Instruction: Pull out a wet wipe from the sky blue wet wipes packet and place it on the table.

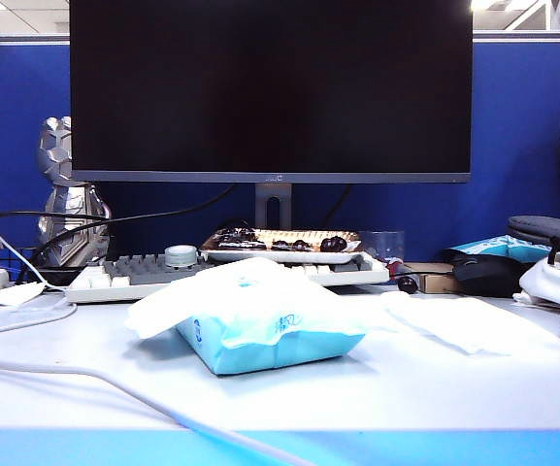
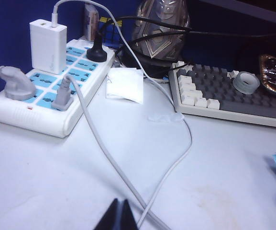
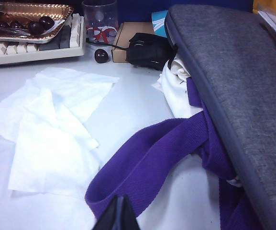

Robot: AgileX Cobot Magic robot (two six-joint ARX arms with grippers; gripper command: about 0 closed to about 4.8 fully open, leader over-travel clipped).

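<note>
The sky blue wet wipes packet point(image 1: 270, 340) lies in the middle of the table point(image 1: 377, 393), with white material point(image 1: 226, 289) draped over its top. A white wet wipe point(image 3: 51, 129) lies spread flat and crumpled on the table to the right of the packet, where it also shows faintly in the exterior view point(image 1: 454, 325). My right gripper point(image 3: 120, 197) is shut and holds nothing, low over the table by a purple strap, near the wipe's edge. Over the cables on the left side, my left gripper point(image 2: 119, 201) is shut and holds nothing. Neither gripper shows in the exterior view.
A power strip point(image 2: 47, 91) with plugs and white cables point(image 2: 128, 187) lies at the left. Behind the packet are a keyboard point(image 1: 144, 272), a tape roll point(image 2: 246, 82) and a tray of dark fruit point(image 1: 280, 243). At the right sit a grey case point(image 3: 233, 86), purple strap point(image 3: 152, 158), white cloth point(image 3: 176, 91), mouse point(image 3: 147, 50) and glass point(image 3: 101, 21).
</note>
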